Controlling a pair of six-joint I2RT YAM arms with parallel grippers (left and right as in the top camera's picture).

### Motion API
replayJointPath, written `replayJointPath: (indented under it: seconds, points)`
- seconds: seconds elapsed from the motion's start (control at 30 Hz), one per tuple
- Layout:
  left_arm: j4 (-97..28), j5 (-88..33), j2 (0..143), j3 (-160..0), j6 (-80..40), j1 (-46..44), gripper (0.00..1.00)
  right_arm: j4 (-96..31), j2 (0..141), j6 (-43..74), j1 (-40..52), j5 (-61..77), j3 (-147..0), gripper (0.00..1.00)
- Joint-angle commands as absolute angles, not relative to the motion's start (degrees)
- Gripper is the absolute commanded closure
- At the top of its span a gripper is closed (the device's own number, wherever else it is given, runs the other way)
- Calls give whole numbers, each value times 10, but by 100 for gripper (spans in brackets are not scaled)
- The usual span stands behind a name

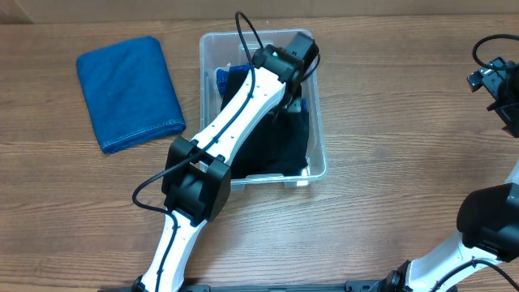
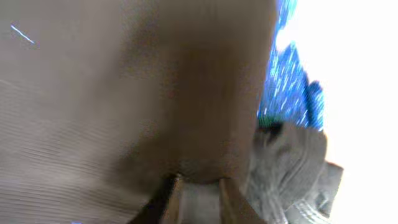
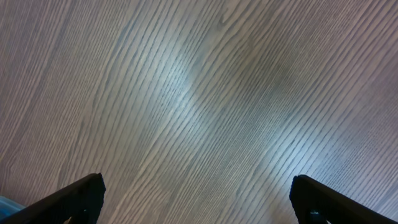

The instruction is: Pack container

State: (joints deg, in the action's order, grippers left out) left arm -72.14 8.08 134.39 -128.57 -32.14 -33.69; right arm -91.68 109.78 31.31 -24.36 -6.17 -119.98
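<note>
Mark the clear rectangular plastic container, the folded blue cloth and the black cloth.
Clear rectangular plastic container (image 1: 321, 130): overhead, right rim.
Folded blue cloth (image 1: 130, 93): overhead, its middle.
Black cloth (image 1: 276, 150): overhead, lower part, inside container.

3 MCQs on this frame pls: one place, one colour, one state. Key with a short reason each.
1. Relative to the container, where is the folded blue cloth?
A) inside it
B) on the table, to its left
C) draped over its rim

2. What colour is the large cloth in the container?
A) black
B) red
C) white

3. The right gripper is:
A) shut on a cloth
B) open over bare wood
C) inside the container

Key:
1 B, overhead shows it flat on the wood, apart from the container.
2 A, it reads dark against the clear walls.
3 B, the right wrist view shows the fingers wide apart with only wood grain between them.
</note>
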Motion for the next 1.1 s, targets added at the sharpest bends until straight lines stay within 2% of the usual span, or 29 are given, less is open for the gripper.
replayJointPath:
  seconds: [0.0, 0.4, 0.6, 0.8, 0.87, 1.07]
  points:
    - [-711, 129, 1343, -1360, -291, -314, 76, -916, 1094, 316, -244, -63, -1200, 0]
    - [-582, 83, 1348, -1210, -289, -305, 75, -916, 1094, 316, -244, -63, -1201, 0]
    - [-601, 90, 1348, -1244, -248, -305, 72, -916, 1094, 316, -244, -64, -1201, 0]
    - [-760, 144, 1314, -1475, -222, -303, 61, -916, 1094, 316, -244, -64, -1201, 0]
    - [-791, 173, 1286, -1520, -222, -301, 52, -916, 1094, 316, -244, -63, -1200, 0]
    - [-883, 225, 1232, -1523, -229, -253, 28, -916, 1094, 316, -244, -63, -1201, 0]
